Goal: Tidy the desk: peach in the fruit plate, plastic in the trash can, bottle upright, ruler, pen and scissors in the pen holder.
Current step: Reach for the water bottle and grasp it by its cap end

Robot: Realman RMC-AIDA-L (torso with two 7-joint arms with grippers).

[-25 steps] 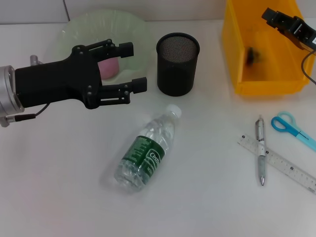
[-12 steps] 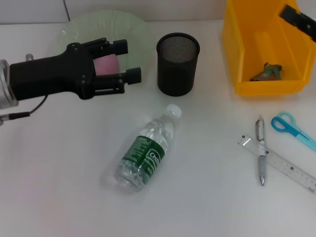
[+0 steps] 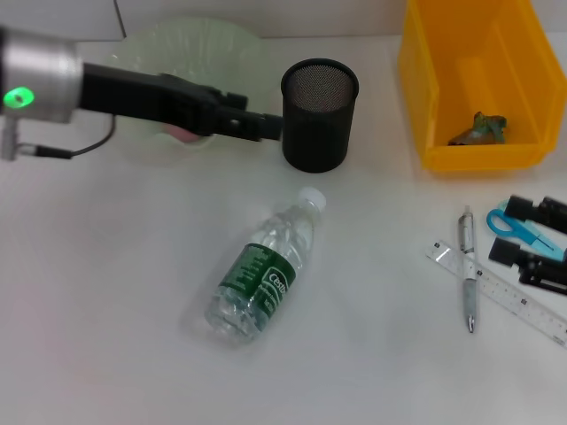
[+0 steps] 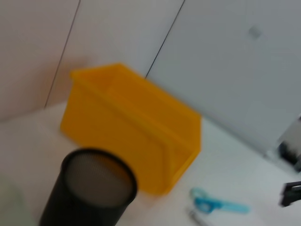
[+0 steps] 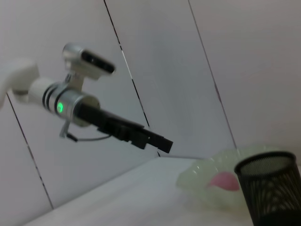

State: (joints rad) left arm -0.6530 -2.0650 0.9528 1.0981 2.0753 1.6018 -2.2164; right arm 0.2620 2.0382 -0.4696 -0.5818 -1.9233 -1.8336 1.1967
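Observation:
The pink peach (image 3: 182, 135) lies in the pale green fruit plate (image 3: 151, 53), partly hidden by my left arm; it also shows in the right wrist view (image 5: 225, 180). My left gripper (image 3: 259, 124) is level above the table, right beside the black mesh pen holder (image 3: 319, 115). The crumpled plastic (image 3: 478, 128) lies in the yellow bin (image 3: 469, 155). The clear bottle (image 3: 263, 270) lies on its side mid-table. My right gripper (image 3: 518, 232) is open at the right edge, its fingers either side of the blue scissors (image 3: 523, 232). The pen (image 3: 467, 279) lies across the ruler (image 3: 505, 294).
The left wrist view shows the pen holder (image 4: 91, 193), the yellow bin (image 4: 136, 122) and the scissors (image 4: 216, 205). The right wrist view shows my left arm (image 5: 117, 129) above the table, with the plate (image 5: 207, 181) and the pen holder (image 5: 273, 188) at the lower right.
My left gripper turned and moved right from over the plate to the pen holder. My right gripper left the bin and moved over to the scissors. The plastic now lies in the bin.

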